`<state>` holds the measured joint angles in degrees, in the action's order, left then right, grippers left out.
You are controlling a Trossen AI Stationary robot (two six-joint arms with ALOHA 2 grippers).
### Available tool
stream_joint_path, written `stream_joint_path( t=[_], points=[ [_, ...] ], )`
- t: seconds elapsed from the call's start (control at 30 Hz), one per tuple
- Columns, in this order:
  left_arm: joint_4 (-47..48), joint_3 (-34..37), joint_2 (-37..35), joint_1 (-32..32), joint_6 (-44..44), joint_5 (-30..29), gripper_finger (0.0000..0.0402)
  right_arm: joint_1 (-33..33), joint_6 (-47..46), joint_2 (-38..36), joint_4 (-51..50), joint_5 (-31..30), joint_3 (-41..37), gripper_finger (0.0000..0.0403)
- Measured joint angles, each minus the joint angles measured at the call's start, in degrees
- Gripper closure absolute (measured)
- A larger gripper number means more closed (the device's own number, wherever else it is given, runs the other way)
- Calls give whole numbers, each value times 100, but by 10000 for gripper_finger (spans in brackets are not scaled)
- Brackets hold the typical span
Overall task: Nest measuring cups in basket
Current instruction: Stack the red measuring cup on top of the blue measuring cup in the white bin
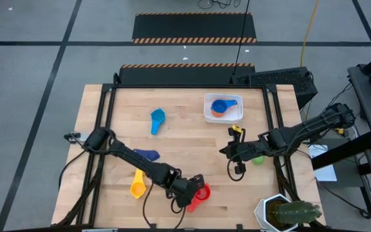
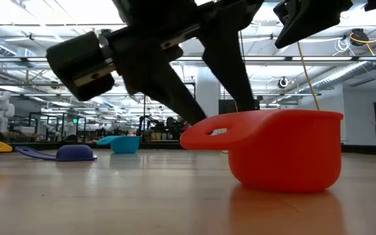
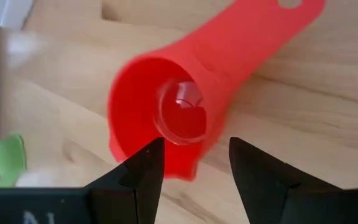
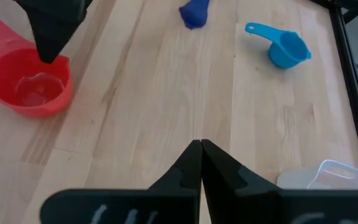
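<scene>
Left wrist view: left gripper jaws released, straddling the red plastic measuring cup rim on the wooden tabletop; right gripper jaws clenched, empty

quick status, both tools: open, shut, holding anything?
Left tool: open, poised at the red cup's rim, holding nothing.
Right tool: shut, empty, above the table.

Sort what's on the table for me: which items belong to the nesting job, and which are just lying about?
Job items:
- basket, with blue cup on orange cup
- light blue cup
- navy cup
- yellow cup
- red cup, at the open left gripper
- green cup, by the shut right gripper

Lying about:
- potted cactus
</scene>
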<state>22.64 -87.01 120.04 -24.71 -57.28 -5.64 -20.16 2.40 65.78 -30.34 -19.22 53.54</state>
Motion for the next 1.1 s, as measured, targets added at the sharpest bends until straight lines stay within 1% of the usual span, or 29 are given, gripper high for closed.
stream_joint_path(
  t=[0.07,0.13,0.23,0.37,0.43,0.57,0.67,0.7,0.77,0.83,0.9,1.0,1.1],
  points=[
    [33,-3,33,51,-58,28,223,0,7,0,2,-2,0,403],
    [42,1,122,120,-86,158,238,0,19,0,1,0,0,403],
    [-56,3,269,194,-107,352,267,0,21,0,1,0,0,403],
    [-190,9,269,232,-57,407,308,0,21,0,-7,-1,2,403],
    [-246,5,263,268,125,375,332,0,21,0,-10,0,2,403],
    [-314,5,204,373,793,-40,386,0,1,0,-9,-1,2,403],
    [-228,3,126,481,1368,-548,385,0,-138,0,4,-60,2,403],
    [-211,3,110,530,1530,-698,381,0,-185,0,15,-238,2,403],
    [-198,1,65,646,1827,-1013,377,0,-309,0,14,-866,2,403],
    [-48,3,-6,787,2157,-1373,382,6,-428,0,8,-1389,2,402],
    [-70,-3,-37,964,2502,-1644,391,33,-525,0,-7,-1665,2,398],
    [198,8,-124,1284,3145,-1973,388,40,-748,0,-139,-2044,4,387],
    [405,5,-224,1609,3697,-2040,379,66,-1017,2,-441,-2542,2,373]
  ],
)
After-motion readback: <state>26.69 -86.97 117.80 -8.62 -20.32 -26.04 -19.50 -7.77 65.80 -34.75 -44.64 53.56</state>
